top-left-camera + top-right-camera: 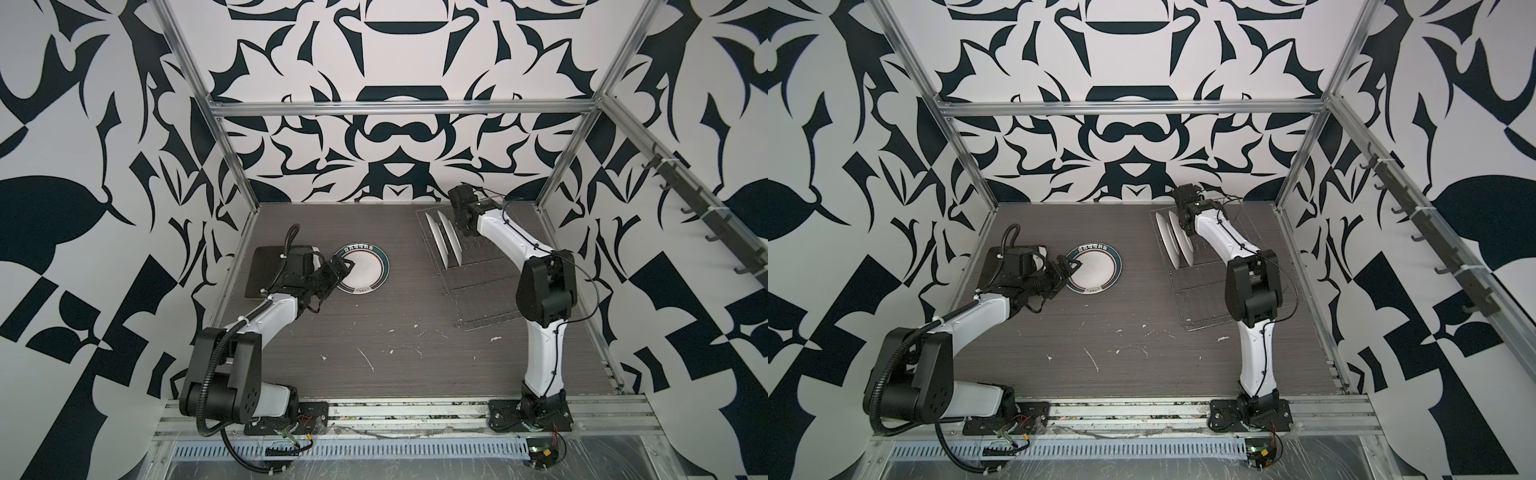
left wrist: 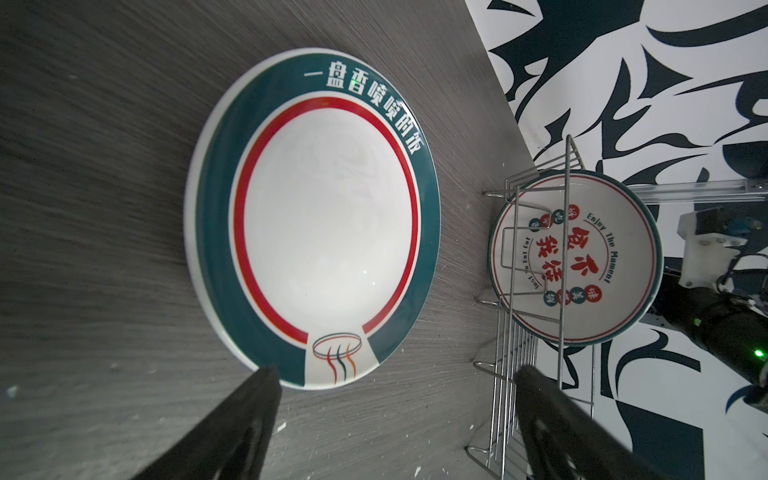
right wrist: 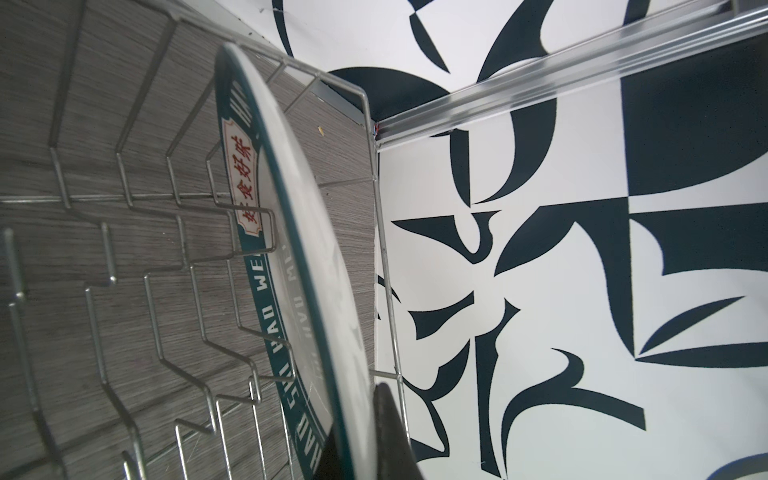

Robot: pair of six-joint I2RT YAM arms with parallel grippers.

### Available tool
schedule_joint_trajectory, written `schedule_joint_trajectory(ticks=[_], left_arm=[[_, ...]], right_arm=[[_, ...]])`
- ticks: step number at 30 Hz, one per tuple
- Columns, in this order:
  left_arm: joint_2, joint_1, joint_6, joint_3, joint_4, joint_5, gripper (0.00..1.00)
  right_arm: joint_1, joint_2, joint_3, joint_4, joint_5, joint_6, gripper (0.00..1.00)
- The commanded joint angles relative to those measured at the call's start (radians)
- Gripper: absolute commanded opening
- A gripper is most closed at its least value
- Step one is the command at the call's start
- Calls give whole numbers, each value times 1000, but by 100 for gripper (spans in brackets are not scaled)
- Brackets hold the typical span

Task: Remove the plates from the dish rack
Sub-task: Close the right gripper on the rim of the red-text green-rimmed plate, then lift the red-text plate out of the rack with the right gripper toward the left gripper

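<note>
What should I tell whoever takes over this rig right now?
Left gripper: open, at the edge of the round plate, not holding it.
Right gripper: shut on the rim of the held plate, which stands in the rack.
Done: round plate and dark plate lie flat on the table.
Left: the held plate and the other plate beside it must come out of the rack.
</note>
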State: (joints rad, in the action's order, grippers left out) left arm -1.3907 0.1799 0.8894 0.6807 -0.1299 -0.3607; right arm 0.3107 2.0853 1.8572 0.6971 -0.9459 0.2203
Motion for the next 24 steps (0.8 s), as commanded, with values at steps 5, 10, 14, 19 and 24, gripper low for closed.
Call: schedule_joint_trajectory(ticks=[5,10,14,19,24], left_arm=[[37,10,-14,29,35,12,92],[58,13,-16,30,48,17,92],[79,16,-18,32,64,20,93],[107,28,-26,33,85,33,93],[172,48,-26,29,109,49,93]], right_arm=[[11,-101,23,-15,-111,56,0],[22,-124,28,-12,-116,59,0],[34,-150,31,-12,-129,70,0],[49,-194,20,-17,-147,88,0],[72,-268,-23,-51,-163,112,0]])
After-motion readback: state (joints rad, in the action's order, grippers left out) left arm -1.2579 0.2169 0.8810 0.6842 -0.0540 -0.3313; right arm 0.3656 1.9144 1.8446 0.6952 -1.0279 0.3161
